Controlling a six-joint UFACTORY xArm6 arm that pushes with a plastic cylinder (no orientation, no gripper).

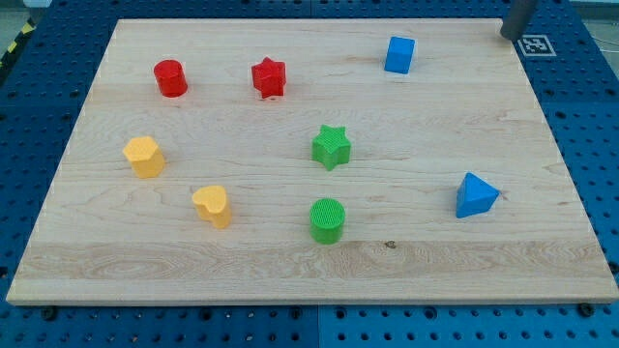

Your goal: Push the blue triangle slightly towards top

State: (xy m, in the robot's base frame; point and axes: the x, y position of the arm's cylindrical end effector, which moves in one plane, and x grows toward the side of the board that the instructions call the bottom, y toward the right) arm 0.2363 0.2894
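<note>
The blue triangle (476, 196) lies near the wooden board's right edge, in the lower half of the view. My tip (507, 35) is at the view's top right corner, by the board's far right corner. It is far above the blue triangle and touches no block. A blue cube (398, 55) sits to the left of my tip near the board's top edge.
A red cylinder (170, 78) and a red star (269, 78) sit at the upper left. A green star (331, 147) and a green cylinder (327, 220) are in the middle. A yellow hexagon (144, 157) and a yellow heart (212, 206) are at the left. A marker tag (538, 44) lies off the board's top right corner.
</note>
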